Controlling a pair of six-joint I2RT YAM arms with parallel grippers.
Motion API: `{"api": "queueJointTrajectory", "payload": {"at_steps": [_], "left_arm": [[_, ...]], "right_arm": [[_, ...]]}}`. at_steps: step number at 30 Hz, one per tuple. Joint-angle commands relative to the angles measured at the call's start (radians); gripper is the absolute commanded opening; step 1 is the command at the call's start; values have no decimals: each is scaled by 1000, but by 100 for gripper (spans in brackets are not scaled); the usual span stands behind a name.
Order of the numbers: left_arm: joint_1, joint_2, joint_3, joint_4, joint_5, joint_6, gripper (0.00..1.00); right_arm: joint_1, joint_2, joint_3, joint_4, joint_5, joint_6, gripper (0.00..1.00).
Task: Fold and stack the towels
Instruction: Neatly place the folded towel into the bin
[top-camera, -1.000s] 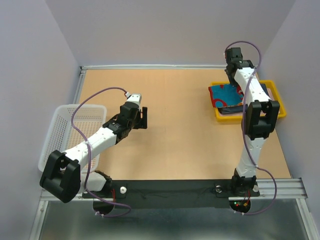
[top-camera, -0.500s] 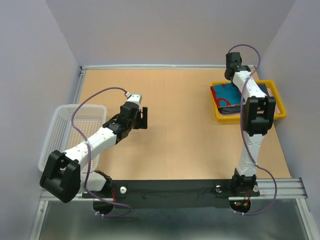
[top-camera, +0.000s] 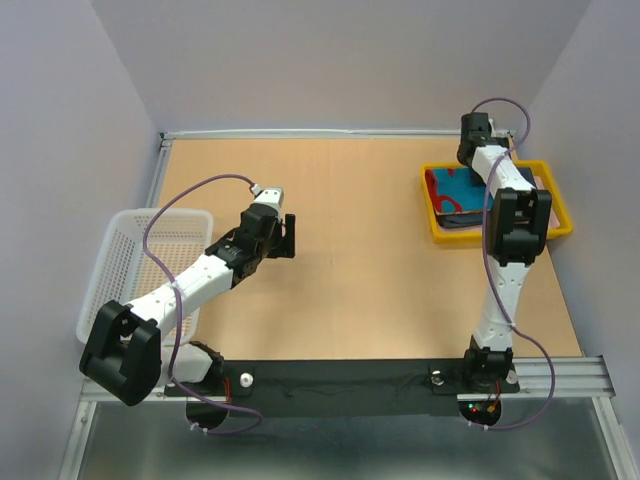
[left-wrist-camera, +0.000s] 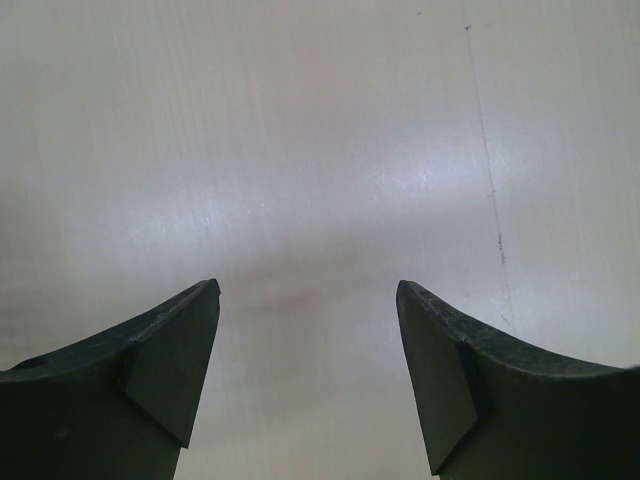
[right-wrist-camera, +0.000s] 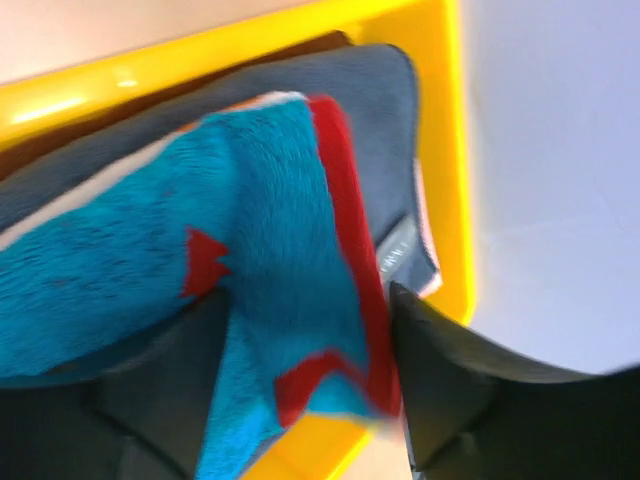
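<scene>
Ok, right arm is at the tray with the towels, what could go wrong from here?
A fold of the blue and red towel lies between the right jaws, which stand apart; pulling away could snag it and undo the fold. From above its edge seems to lie inside the rim of the yellow tray.

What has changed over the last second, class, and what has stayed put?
The right gripper moved down and to the right over the yellow tray and its jaws parted, letting go of the blue and red towel, now lying flatter on the stack. The open left gripper and the white basket stayed put.
</scene>
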Motion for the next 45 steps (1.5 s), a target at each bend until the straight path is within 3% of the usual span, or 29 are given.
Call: {"api": "queueJointTrajectory", "payload": {"at_steps": [1,7,11,14,20,24,33,40,45], "left_arm": [[3,-27,32,31,1,12,82],[5,-44,33,30,-13,15,82],[3,-67,35,28,-19,18,82],[11,-100,36,28,-22,21,82],[18,-246,18,31,-92,23,84],[18,-414,-20,56,-222,22,85],[18,-809,-152,59,-434,-23,98],[17,-1044,-201,25,-425,-21,99],[17,-1070,-214,33,-419,-31,99]], "right_arm": [[-17,-8,90,41,132,32,75],[-43,-50,126,41,222,136,88],[-45,-171,45,41,125,217,93],[-45,-330,-66,41,29,320,100],[-45,-726,-321,41,-224,498,100],[-45,-990,-507,68,-360,572,100],[-42,-1656,-873,156,-526,526,100],[23,-1990,-1113,180,-536,469,100],[23,-2139,-1235,220,-548,429,100]]}}
